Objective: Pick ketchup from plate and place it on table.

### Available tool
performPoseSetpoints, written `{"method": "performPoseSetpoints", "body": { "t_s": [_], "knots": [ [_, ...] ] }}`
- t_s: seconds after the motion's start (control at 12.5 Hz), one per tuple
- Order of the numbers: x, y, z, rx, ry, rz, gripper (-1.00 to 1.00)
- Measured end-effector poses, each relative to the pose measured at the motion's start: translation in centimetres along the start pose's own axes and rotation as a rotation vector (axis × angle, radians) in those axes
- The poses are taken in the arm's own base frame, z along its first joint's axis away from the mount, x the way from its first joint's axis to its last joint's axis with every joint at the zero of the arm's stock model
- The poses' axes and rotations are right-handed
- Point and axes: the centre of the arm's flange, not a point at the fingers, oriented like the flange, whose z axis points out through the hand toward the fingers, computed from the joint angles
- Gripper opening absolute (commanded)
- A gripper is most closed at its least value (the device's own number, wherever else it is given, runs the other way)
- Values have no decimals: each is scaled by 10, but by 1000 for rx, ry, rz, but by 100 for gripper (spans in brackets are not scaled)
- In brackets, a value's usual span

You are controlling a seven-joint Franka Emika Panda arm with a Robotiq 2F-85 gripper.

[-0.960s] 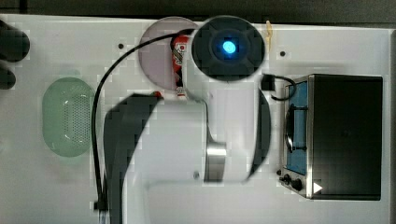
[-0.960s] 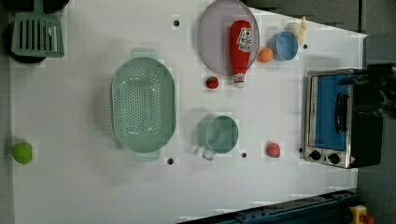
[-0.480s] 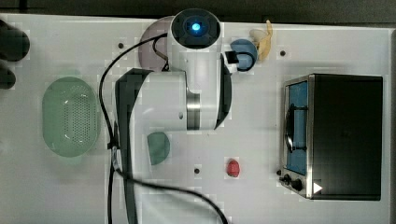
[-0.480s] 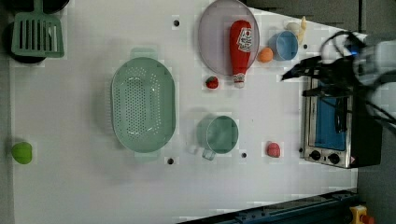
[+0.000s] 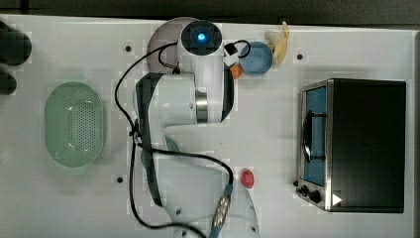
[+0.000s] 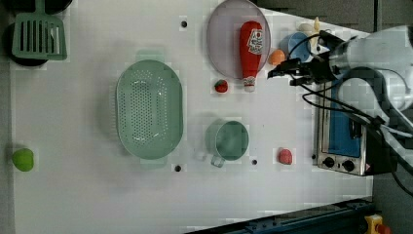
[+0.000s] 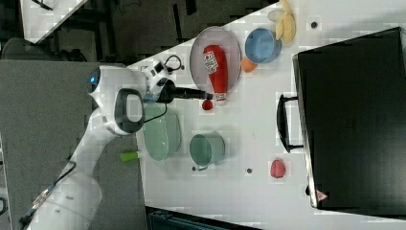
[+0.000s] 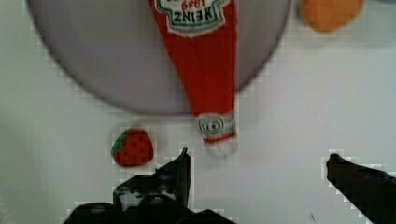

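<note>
The ketchup (image 6: 251,52) lies flat on the plate (image 6: 221,41), and in the left view its long axis runs twelve to six: red body across the plate, white cap poking past the rim at six o'clock onto the desk (image 6: 87,190). The gripper (image 6: 281,72) hangs off at about four o'clock from the bottle's middle in the left view, close beside the cap end but not over it, fingers spread wide with nothing between them. That's the relation that counts: in the wrist view the two dark fingertips (image 8: 183,163) straddle bare desk just short of the cap, so my read is the arm needs to carry on along the bottle's length to reach the fatter body, jaws closing across the narrow width. In the right view the gripper (image 7: 203,96) points at the neck, right by the strawberry (image 7: 207,104), which sits near the cap and could get nudged. An orange ball (image 6: 277,57) rests just beside the plate's far rim, next to the blue bowl (image 6: 297,45). Hard to judge: how high the gripper sits above the desk. In the top view the arm's own body covers the bottle, leaving a sliver of plate (image 5: 161,42). The wrist view cuts off the bottle's base.
</note>
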Motion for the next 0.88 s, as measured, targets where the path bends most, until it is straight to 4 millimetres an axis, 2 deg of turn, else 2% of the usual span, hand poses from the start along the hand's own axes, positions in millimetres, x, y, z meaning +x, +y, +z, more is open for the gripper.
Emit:
{"method": "performPoseSetpoints", "body": {
  "t_s": [0.4,0.64,0.88],
  "knots": [
    [35,-12,45,3,65,-71,100],
    [47,-21,70,10,114,-97,100],
    [53,-26,107,-6,111,-123,100]
  ]
}}
